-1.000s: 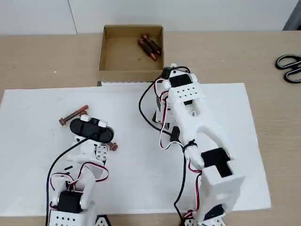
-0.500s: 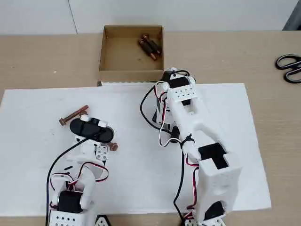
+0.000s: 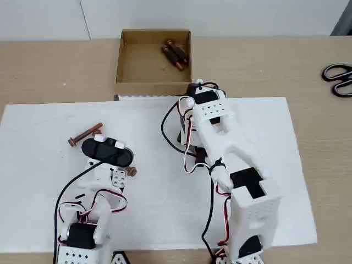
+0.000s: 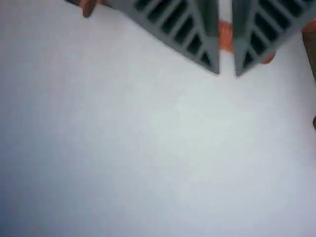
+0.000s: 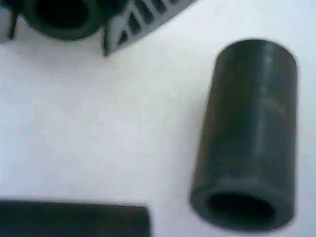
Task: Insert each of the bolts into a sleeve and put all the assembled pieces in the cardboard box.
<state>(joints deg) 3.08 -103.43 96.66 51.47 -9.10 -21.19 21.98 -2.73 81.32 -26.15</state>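
Copper bolts lie loose on the white paper. My left gripper stands just in front and to the right of one, low over the paper, slightly open and empty above another bolt whose head sticks out at the side. My right gripper hangs under its arm near the paper's far edge, close to the cardboard box. Black sleeves lie right by it: one on its side, one end-on against the gripper's grey frame, a third at the view's edge. Two assembled pieces rest in the box.
Scissors lie on the bare table at the far right. The right arm's white body and its cables cross the middle of the paper. Open paper stretches at the left and in front of the left arm.
The right arm's elbow and wrist have shifted slightly left and toward the box, bending more steeply. The left arm and the loose bolts have stayed put.
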